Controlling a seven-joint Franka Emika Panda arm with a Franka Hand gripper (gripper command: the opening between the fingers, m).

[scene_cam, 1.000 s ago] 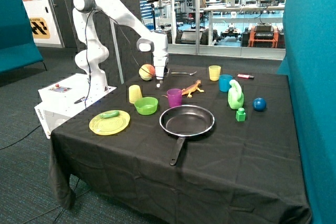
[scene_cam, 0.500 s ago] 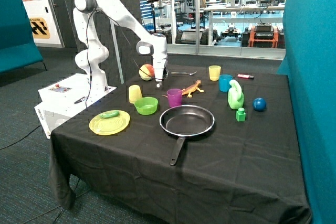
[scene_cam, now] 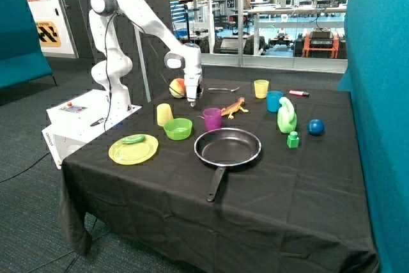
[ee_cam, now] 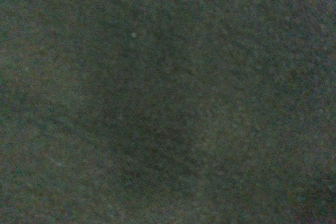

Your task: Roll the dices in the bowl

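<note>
The gripper (scene_cam: 192,101) hangs above the cloth beside the apple — whether it holds a die I cannot tell — with the green bowl (scene_cam: 177,128) at its seven o'clock.

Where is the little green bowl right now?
In the outside view, the green bowl sits on the black table, between the yellow cup and the frying pan.

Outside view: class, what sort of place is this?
Probably a robotics lab or workshop: a white robot arm stands beside a black-clothed table of toys, and glass partitions show workbenches behind.
</note>
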